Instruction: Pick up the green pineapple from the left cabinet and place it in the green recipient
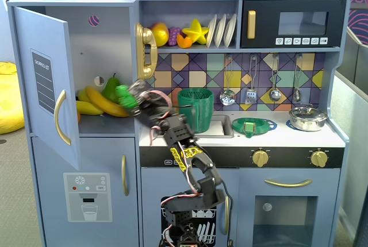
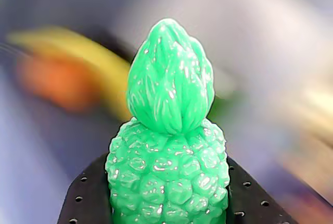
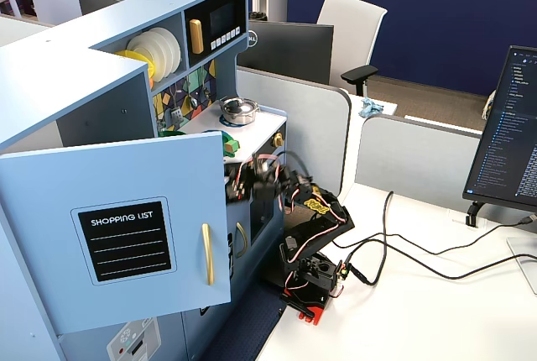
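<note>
A: Where is the green pineapple (image 2: 169,151)?

B: Clamped in the hand (image 1: 127,95), crown pointing away from the wrist; the black fingers (image 2: 86,195) press both sides of its bumpy body, so the hand is closed around it.

A: And where is the hand?

B: At the mouth of the left cabinet (image 1: 109,40), whose door (image 1: 47,80) stands open. Bananas (image 1: 103,104) and a darker pear (image 1: 111,88) lie just behind it on the shelf.

A: The green recipient (image 1: 195,109)?

B: On the worktop (image 1: 276,135) to the hand's right in a fixed view, near but apart from it.
</note>
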`<state>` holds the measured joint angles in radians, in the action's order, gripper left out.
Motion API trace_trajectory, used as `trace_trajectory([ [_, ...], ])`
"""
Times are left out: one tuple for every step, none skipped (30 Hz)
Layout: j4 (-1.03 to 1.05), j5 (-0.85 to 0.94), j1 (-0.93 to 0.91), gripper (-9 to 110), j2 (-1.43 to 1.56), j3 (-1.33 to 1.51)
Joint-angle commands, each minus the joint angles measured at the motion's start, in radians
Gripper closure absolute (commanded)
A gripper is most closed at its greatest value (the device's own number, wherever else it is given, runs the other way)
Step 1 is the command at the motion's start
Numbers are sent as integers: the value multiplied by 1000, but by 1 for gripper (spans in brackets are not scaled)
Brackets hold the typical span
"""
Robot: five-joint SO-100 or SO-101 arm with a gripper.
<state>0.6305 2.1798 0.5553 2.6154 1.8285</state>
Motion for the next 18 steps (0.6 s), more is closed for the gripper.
trace_trajectory([
  [92, -95, -299, 101, -34, -202],
  [92, -140, -359, 101, -64, -235],
  [83, -193, -410, 101, -97, -264],
  [61, -244, -451, 101, -127, -285],
  [38, -287, -479, 101, -155, -301],
  [8, -314, -503, 101, -186, -308],
  [-35, -347, -526, 101, -213, -310],
  [-86, -367, -540, 101, -242, -310],
  [-133, -377, -551, 101, -278, -310],
  [-169, -394, -569, 101, -318, -319],
  [-179, -410, -580, 101, -362, -341],
  [-186, -428, -586, 101, -405, -367],
  [-199, -445, -594, 101, -446, -385],
  [-233, -465, -597, 101, -486, -394],
  [-282, -472, -594, 101, -518, -393],
  [-334, -480, -591, 101, -549, -388],
  [-371, -494, -589, 101, -583, -390],
  [-407, -500, -583, 101, -611, -393],
])
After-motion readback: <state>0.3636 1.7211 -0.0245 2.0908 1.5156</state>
